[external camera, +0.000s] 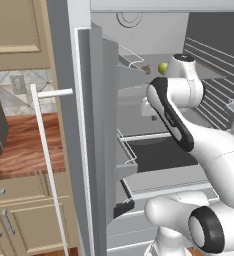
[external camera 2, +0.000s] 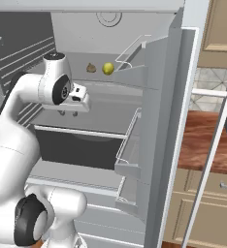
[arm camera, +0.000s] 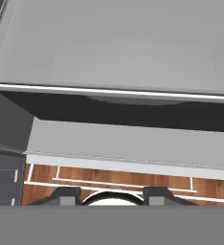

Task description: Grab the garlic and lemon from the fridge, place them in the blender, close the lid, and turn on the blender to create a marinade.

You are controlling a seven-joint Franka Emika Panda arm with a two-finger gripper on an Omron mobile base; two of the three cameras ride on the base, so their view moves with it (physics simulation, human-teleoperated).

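1. The lemon (external camera 2: 108, 68) shows yellow-green beside the tan garlic (external camera 2: 91, 68).
2. The fridge (external camera 2: 96, 111) is light grey inside, with a darker drawer.
3. White arm (external camera: 209, 145), dark joints.
4. Tan cabinets (external camera: 19, 30) above a reddish wood-grain counter (external camera: 24, 145).

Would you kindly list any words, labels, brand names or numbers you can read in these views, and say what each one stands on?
None: no readable text appears in any view.
The fridge doors, shelves and bins are plain grey.
The lemon and garlic bear no sticker.
The wooden cabinets are unmarked.
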